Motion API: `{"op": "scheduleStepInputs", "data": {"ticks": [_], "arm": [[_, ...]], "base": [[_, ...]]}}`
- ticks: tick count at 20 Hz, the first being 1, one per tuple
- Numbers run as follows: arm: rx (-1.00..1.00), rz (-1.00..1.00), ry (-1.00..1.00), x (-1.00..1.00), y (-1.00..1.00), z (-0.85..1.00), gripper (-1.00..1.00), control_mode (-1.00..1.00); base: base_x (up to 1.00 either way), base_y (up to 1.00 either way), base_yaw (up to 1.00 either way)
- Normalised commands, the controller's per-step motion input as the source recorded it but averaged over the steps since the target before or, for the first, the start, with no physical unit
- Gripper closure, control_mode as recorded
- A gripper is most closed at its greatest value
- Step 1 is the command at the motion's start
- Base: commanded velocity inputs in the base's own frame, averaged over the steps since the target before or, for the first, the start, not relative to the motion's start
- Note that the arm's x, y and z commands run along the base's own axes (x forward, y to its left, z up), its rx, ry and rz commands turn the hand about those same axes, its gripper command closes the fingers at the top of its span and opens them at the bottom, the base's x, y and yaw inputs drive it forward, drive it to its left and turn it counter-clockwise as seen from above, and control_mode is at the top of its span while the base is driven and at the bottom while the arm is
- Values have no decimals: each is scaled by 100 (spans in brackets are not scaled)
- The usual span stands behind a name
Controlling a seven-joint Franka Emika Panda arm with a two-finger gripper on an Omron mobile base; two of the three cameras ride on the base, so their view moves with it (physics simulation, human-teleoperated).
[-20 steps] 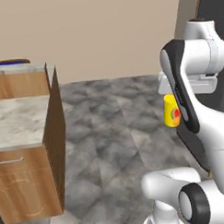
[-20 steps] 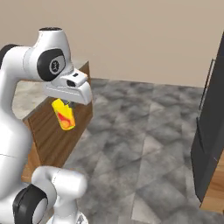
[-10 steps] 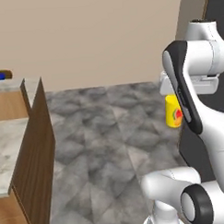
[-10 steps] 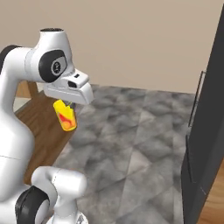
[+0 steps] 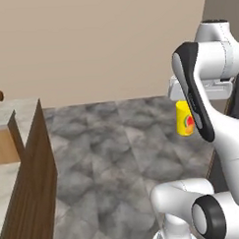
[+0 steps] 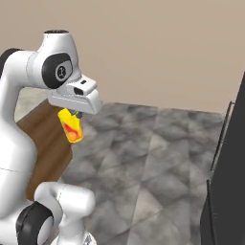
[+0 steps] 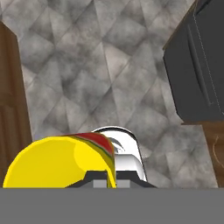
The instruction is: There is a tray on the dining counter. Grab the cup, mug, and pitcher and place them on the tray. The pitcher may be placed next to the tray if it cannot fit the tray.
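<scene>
The cup (image 5: 184,119) was held clenched between the fingers (image 6: 72,114) of the white arm, lifted well above the grey marbled floor (image 5: 108,151). In the right base view the cup (image 6: 71,126) hung tilted below the hand, its red-orange mark facing outward. In the hand view the yellow cup (image 7: 61,162) was seen close up at the lower left, with the floor (image 7: 109,65) far beneath it. A brown wooden panel (image 5: 35,184) stood at the left, and a dark cabinet (image 6: 229,182) was seen at the right.
</scene>
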Motion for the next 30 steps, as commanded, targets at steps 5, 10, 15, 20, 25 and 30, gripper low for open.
{"op": "scheduleStepInputs", "data": {"ticks": [5, 10, 15, 20, 25, 30], "arm": [[0, 0, 0, 0, 0, 0, 100, 100], [0, 0, 0, 0, 0, 0, 100, 100], [0, 0, 0, 0, 0, 0, 100, 100], [0, 0, 0, 0, 0, 0, 100, 100], [0, 0, 0, 0, 0, 0, 100, 100], [0, 0, 0, 0, 0, 0, 100, 100]], "base": [[100, 0, 0], [100, 0, 2], [100, 0, 5], [100, -2, 18], [100, -3, 26], [100, -4, 36]]}}
